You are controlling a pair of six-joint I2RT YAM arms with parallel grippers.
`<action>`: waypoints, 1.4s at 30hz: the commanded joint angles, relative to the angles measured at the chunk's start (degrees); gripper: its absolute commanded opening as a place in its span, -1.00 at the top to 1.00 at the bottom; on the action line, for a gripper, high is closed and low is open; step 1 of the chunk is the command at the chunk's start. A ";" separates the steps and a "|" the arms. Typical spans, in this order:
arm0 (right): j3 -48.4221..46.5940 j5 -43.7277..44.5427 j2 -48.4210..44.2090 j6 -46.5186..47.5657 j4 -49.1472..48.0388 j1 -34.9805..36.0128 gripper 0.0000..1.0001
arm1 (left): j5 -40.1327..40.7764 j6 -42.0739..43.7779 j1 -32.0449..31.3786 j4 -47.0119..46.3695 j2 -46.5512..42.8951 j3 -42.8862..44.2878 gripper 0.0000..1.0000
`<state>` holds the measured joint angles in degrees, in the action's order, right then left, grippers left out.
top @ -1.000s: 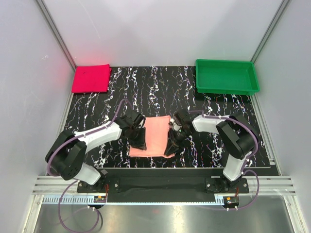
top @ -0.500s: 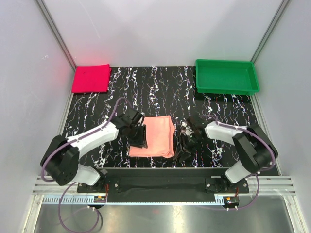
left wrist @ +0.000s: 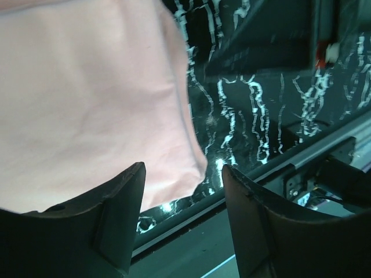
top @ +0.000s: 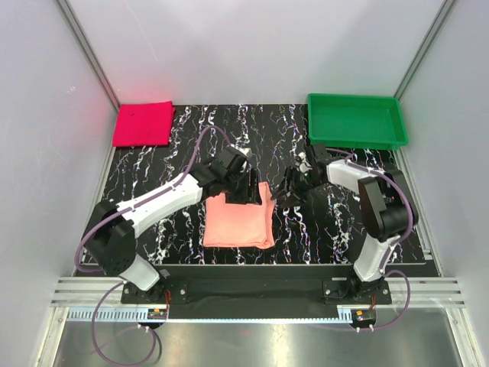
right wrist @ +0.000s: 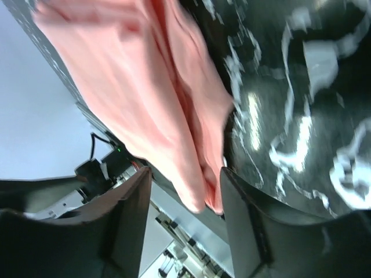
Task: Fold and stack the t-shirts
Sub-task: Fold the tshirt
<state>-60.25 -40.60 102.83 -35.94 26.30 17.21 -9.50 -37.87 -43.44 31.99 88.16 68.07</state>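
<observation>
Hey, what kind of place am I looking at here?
Likely a lab robot test cell, not a home: left arm and right arm bolted to a metal rail at a black marbled table, plain white panels closing it in.

The left gripper (top: 248, 189) is no longer at the left edge of the folded salmon-pink cloth t-shirt (top: 238, 223); it now sits over the far edge, its jaws spread and empty. The right gripper (top: 286, 187) is off the right edge, just beyond the far right corner, its jaws likewise parted.
</observation>
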 commanded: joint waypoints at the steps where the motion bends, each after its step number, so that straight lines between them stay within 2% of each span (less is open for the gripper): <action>1: -6.19 -2.11 3.42 0.08 -2.75 0.54 -0.22 | 5.18 -1.33 -0.24 1.49 -2.46 1.36 -0.20; 9: -15.51 1.05 11.86 2.98 1.20 1.94 -0.31 | 13.10 -0.54 2.83 9.05 -9.05 -2.50 -0.23; 16: -23.15 3.95 18.72 5.88 5.68 3.79 -0.22 | 14.85 0.51 7.49 11.78 -16.61 -7.34 -0.25; 17: -23.77 4.21 19.07 6.32 5.95 3.79 -0.16 | 14.95 0.51 7.75 11.96 -18.01 -8.12 -0.25; 18: -24.38 4.21 19.43 6.67 6.21 3.88 0.00 | 15.12 0.43 8.28 12.13 -18.72 -8.57 -0.25; 21: -29.47 9.56 22.23 10.36 11.30 3.79 0.67 | 16.61 0.08 9.16 12.83 -20.04 -9.89 -0.27; 24: -37.55 16.07 25.74 15.10 17.10 3.79 0.77 | 18.37 -0.71 10.21 14.42 -19.61 -11.38 -0.30; 28: -52.11 14.59 31.81 18.10 21.14 3.97 0.90 | 18.64 -1.94 10.48 12.76 -17.50 -14.45 -0.39; 30: -58.37 12.65 35.93 18.54 22.90 4.84 0.90 | 18.64 -3.18 10.66 11.70 -16.80 -16.04 -0.55; 31: -65.10 12.22 37.26 18.98 25.00 5.46 0.84 | 17.68 -3.26 10.66 10.04 -16.62 -16.56 -0.57; 33: -73.21 11.60 41.98 21.00 28.43 7.47 0.44 | 16.80 -3.44 10.66 9.06 -15.92 -17.09 -0.60; 34: -82.48 11.77 43.67 21.44 33.41 8.09 0.28 | 15.75 -3.27 10.66 7.49 -15.83 -17.27 -0.61; 35: -86.49 12.99 44.91 20.66 35.64 8.19 0.03 | 14.87 -2.48 10.66 6.43 -15.83 -18.06 -0.61; 36: -89.05 14.05 45.44 19.52 37.22 7.75 -0.05 | 13.73 -1.95 10.66 4.94 -15.83 -18.50 -0.60; 38: -88.04 17.30 43.00 17.05 39.08 7.05 -0.19 | 10.12 -1.25 10.66 0.20 -16.00 -19.99 -0.54; 39: -85.06 18.53 38.20 16.26 38.65 6.52 -0.22 | 8.46 -1.24 10.57 -1.82 -16.09 -20.61 -0.50; 40: -76.59 18.97 35.28 15.13 36.04 5.65 -0.22 | 5.31 -1.24 10.57 -6.37 -16.00 -21.13 -0.38; 42: -66.80 16.70 26.08 14.68 32.42 4.68 -0.23 | 3.79 -1.51 10.22 -9.39 -14.95 -21.41 -0.32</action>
<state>-135.41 -25.30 140.99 -19.29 57.58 24.29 0.16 -39.77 -33.01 33.36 72.66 47.11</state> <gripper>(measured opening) 0.612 0.673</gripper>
